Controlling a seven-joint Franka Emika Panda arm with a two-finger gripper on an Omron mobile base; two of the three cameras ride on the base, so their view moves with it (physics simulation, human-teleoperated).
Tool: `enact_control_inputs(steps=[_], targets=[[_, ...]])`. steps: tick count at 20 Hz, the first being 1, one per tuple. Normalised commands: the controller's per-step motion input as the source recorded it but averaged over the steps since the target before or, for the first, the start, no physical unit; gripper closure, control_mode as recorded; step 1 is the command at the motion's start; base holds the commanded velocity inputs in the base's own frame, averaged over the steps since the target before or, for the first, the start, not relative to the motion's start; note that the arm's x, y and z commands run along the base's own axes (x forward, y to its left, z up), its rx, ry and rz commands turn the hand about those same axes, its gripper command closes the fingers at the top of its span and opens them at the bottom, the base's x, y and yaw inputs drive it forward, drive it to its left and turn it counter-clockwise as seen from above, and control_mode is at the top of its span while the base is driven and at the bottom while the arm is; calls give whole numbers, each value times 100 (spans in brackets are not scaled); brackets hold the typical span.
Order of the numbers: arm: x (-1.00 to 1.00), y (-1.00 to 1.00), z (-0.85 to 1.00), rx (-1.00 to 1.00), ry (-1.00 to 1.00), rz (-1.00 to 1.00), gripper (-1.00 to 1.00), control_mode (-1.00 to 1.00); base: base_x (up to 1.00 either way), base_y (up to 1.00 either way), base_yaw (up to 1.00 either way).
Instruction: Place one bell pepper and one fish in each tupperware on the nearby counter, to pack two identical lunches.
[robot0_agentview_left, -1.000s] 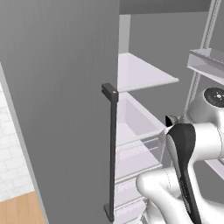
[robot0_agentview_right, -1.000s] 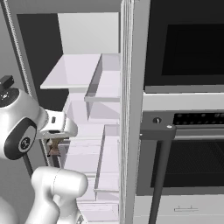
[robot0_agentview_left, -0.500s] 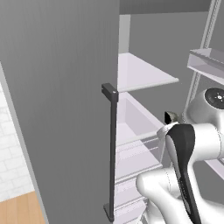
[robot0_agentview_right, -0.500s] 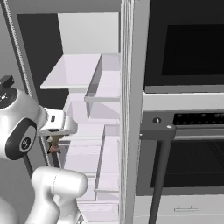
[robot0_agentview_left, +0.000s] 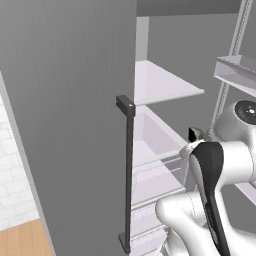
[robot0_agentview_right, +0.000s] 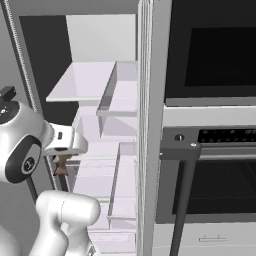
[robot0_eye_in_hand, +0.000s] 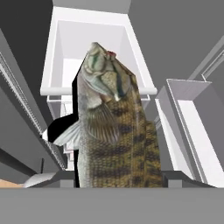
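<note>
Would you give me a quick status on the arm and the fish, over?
Jaws shut on the fish, its head pointing away from the hand. Arm inside the open fridge, drawer beyond. Fridge door close on the left.

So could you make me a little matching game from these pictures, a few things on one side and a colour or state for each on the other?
Things:
1. fish
2. fridge door handle
3. oven window
4. glass shelf

Descriptions:
A. black and glossy
B. pale, bare, translucent
C. brown-green, scaly, held in the jaws
D. dark grey upright bar

Pairs: 1-C, 2-D, 3-A, 4-B
</note>
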Motion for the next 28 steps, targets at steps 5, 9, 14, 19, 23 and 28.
enact_control_inputs(steps=[5, 9, 14, 19, 23, 28], targets=[[-6, 0, 0, 0, 0, 0, 100, 100, -54, 3, 0], [0, 0, 0, 0, 0, 0, 100, 100, -77, 11, 0], [0, 0, 0, 0, 0, 0, 100, 100, -89, 11, 0], [0, 0, 0, 0, 0, 0, 100, 100, -93, -5, -10], [0, 0, 0, 0, 0, 0, 100, 100, -97, -45, -43], [0, 0, 0, 0, 0, 0, 100, 100, -41, -54, -66]])
